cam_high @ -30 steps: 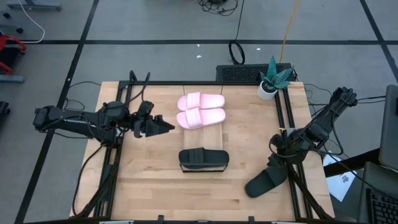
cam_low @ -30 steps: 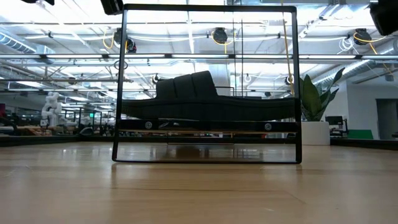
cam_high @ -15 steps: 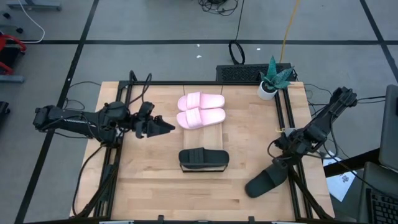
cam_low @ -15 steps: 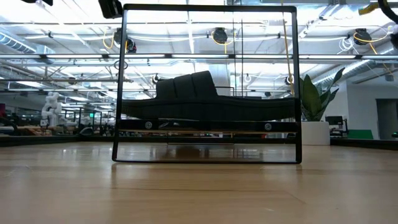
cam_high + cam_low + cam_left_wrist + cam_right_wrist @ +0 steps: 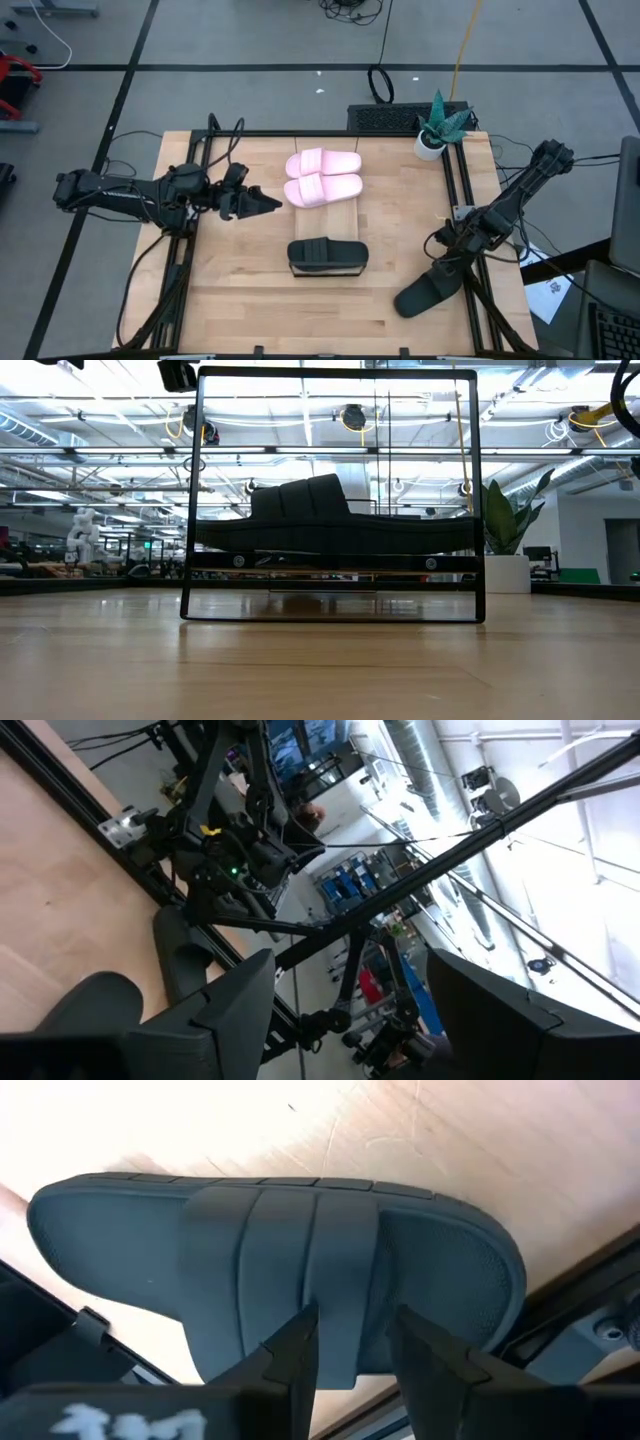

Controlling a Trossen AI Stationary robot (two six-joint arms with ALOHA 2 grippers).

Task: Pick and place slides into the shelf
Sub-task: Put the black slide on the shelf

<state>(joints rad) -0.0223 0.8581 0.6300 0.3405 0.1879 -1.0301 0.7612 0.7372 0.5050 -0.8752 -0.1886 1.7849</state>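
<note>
Right arm: dark, jointed, reaching in from the table's right edge, bent down toward the near right corner. Right gripper [image 5: 348, 1342]: two dark fingers [image 5: 296, 1348] part-way apart, straddling the wide strap of a loose black open-toe slide sandal [image 5: 428, 290]; the tips sit on either side of the strap's ribbed edge, not yet grasping it. In the overhead view this gripper [image 5: 452, 262] is at the sandal's upper end, and the sandal lies slanted beside the black table rail.

Left arm: dark, stretched level from the table's left edge toward the centre. Left gripper [image 5: 262, 202]: fingers spread wide, holding nothing, hovering above the tabletop, just to the left of the pink pair.

Shelf, long flat rack of light wood planks with thin black wire end frames [image 5: 322, 215]: well to the left of the right gripper, mid-table. Contents, near end: one black slide sandal [image 5: 327, 256], resting across the planks. Far end: pair of light pink slide sandals [image 5: 322, 177], side by side, touching.

Light wooden tabletop [image 5: 240, 290]: bears the shelf.

Small potted green plant in white pot [image 5: 438, 125]: far right corner, well beyond the right gripper.
</note>
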